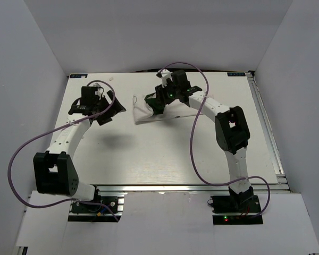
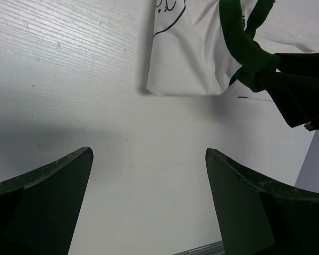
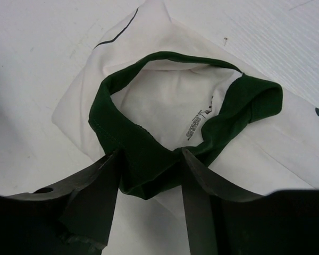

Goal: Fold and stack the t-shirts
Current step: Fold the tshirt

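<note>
Closest to the right wrist camera, the right gripper [image 3: 149,183] is closing on the dark green neck trim [image 3: 255,98] of the t-shirt [image 3: 159,106]. The trim is bunched between its two dark fingers at 6 o'clock in that view. From there the rest of the neck ring rises open toward 12 o'clock, with a small printed label [image 3: 199,123] showing inside it. From above, the shirt lies as a compact white bundle on the table [image 2: 69,69], at about 11 o'clock from the table's middle. The right arm reaches over the bundle from its 4 o'clock side. The left gripper [image 2: 149,159] hangs at the shirt's 9 o'clock, apart from the cloth. Its jaws are spread wide over bare tabletop and hold nothing. In its wrist view the bundle's near corner sits at 1 o'clock, with a scrap of dark lettering [image 2: 167,16] at the top edge and the knotted green trim running off toward 3 o'clock into the other arm's finger. As for progress, the garment looks already gathered into a small, roughly rectangular packet. The neck end is rumpled and raised rather than lying flat, so I judge the fold is partly made but not finished. Only this one shirt can be seen, and no stack or second garment shows in any view. Flattening this end and all of the stacking appear to remain.
</note>
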Tool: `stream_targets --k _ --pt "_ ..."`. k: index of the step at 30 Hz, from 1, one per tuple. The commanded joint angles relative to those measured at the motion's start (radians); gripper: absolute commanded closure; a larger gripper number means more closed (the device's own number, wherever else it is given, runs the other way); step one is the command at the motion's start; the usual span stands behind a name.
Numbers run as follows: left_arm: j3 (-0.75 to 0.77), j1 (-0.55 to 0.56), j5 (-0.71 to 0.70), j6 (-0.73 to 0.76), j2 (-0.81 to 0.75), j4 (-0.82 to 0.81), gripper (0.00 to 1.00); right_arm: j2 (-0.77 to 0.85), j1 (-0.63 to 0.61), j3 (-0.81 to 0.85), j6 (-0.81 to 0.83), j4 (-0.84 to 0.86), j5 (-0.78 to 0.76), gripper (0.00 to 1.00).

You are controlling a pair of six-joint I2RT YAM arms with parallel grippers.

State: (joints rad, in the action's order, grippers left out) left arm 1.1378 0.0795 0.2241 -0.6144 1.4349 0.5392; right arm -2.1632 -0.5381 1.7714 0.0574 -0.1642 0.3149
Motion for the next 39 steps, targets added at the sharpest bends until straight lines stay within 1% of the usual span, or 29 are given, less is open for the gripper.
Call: stream_targets --k 1,2,4,5,8,11,15,19,23,25,28,31,32,34,36,39 --pt "-0.026 -0.004 0.003 -0.016 -0.045 -0.027 0.02 -0.009 -0.005 0.033 -0.036 0.012 0.044 0.48" --pt "-0.032 -0.003 0.007 -0.019 -0.044 -0.027 0.02 -0.012 -0.005 0.033 -0.044 0.014 0.053 0.54" --pt "-0.035 -0.003 0.009 -0.027 -0.044 -0.028 0.02 -0.017 -0.003 0.031 -0.05 0.02 0.082 0.6" --pt "-0.036 -0.004 0.009 -0.028 -0.042 -0.03 0.02 -0.015 -0.003 0.026 -0.056 0.022 0.088 0.68" --pt "-0.044 -0.003 0.014 -0.028 -0.041 -0.031 0.02 0.017 0.001 -0.013 -0.088 0.046 0.104 0.79" --pt "-0.05 -0.004 0.024 -0.028 -0.034 -0.035 0.02 0.061 0.027 -0.067 -0.105 0.08 0.113 0.84" --pt "-0.05 -0.003 0.037 -0.027 -0.016 -0.041 0.02 0.109 0.075 -0.13 -0.108 0.103 0.127 0.84" --pt "-0.044 -0.004 0.044 -0.019 0.004 -0.045 0.02 0.146 0.102 -0.223 -0.102 0.12 0.138 0.82" --pt "-0.026 -0.004 0.06 -0.012 0.03 -0.05 0.02 0.148 0.116 -0.305 -0.129 0.143 0.136 0.81" --pt "-0.012 -0.004 0.072 -0.008 0.054 -0.051 0.02 0.135 0.122 -0.32 -0.168 0.149 0.147 0.81" --pt "0.022 -0.003 0.112 -0.015 0.096 -0.064 0.02 0.12 0.125 -0.352 -0.182 0.152 0.151 0.79" --pt "0.066 -0.003 0.168 -0.027 0.13 -0.085 0.02 0.089 0.125 -0.354 -0.179 0.152 0.15 0.68" --pt "0.082 -0.001 0.188 -0.028 0.156 -0.091 0.02 0.082 0.127 -0.352 -0.174 0.15 0.148 0.61" --pt "0.137 0.014 0.222 -0.031 0.195 -0.107 0.02 0.072 0.132 -0.351 -0.162 0.15 0.156 0.58" --pt "0.18 0.037 0.244 -0.033 0.231 -0.114 0.02 0.086 0.138 -0.354 -0.143 0.152 0.158 0.58" --pt "0.308 0.077 0.265 -0.036 0.315 -0.125 0.02 0.118 0.158 -0.362 -0.114 0.149 0.179 0.58"
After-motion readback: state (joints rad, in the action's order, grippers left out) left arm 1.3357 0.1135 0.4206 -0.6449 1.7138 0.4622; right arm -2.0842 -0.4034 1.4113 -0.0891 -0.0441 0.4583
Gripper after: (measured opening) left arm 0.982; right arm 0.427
